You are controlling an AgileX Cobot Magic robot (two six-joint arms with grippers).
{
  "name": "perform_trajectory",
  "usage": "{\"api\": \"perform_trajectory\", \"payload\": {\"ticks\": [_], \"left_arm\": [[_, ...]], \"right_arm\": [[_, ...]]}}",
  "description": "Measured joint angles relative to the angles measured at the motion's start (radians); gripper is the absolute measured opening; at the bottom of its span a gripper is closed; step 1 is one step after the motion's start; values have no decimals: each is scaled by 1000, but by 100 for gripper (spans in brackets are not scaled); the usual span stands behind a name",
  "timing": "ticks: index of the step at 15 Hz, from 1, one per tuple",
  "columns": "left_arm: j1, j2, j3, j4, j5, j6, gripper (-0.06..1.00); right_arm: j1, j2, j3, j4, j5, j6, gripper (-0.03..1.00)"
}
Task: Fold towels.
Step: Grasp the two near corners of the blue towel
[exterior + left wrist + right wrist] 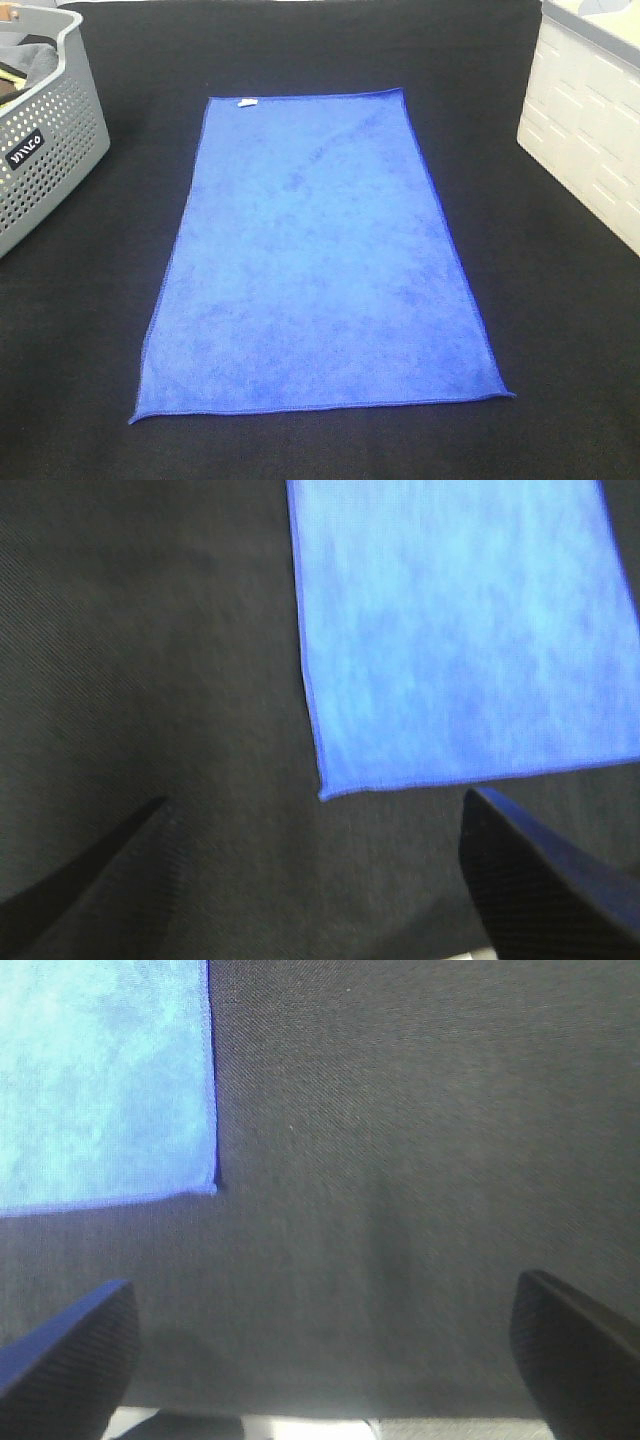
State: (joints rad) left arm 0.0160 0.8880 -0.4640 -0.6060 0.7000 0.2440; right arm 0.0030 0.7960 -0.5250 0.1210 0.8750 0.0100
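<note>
Over the black bench (560, 330), the left claw (317, 815) and right claw (325, 1290) are hanging, the left partly open and the right wide open, gripping nothing, each facing a near corner of the blue towel (320, 270), which is lying flat and unfolded mid-bench. Soft, light and limp, it is likely calling for pinches at those hemmed corners.

The left claw (318, 800) hangs partly open above the black woven worktop (150, 660), its two dark fingers (530, 880) spread apart and gripping nothing. Just ahead of the gap between them lies one corner of the blue towel (450, 630), flat, with a darker hem along both edges.
</note>
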Motion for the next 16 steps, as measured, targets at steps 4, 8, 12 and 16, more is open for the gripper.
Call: {"api": "perform_trajectory", "payload": {"ticks": [4,8,12,16], "left_arm": [[0,343,0,-325,-80,339,73],[0,530,-1,-548,-128,601,73],[0,740,0,-791,-135,855,73],[0,925,-2,-1031,-108,1122,73]], "right_arm": [[0,276,0,106,-166,-66,94],[0,442,0,254,-260,-165,94],[0,637,0,457,-342,-355,94],[0,826,-3,795,-364,-716,91]]}}
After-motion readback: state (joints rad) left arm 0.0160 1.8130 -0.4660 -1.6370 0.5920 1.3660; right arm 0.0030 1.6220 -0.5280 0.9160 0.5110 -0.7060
